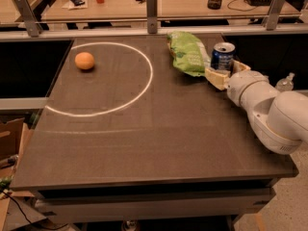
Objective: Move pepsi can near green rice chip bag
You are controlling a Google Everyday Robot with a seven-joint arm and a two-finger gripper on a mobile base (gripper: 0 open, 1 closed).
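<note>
The pepsi can (223,55), blue with a silver top, stands upright at the table's far right, right beside the green rice chip bag (186,53). The bag lies wrinkled and elongated just left of the can, and the two almost touch. My gripper (227,71) reaches in from the right on the white arm (274,112). Its cream fingers (216,77) sit on either side of the can's lower part and hold it.
An orange fruit (84,60) lies inside a white chalk circle (144,88) at the table's far left. A metal rail with posts (152,5) runs along the far edge. A cardboard box (10,143) sits on the floor at the left.
</note>
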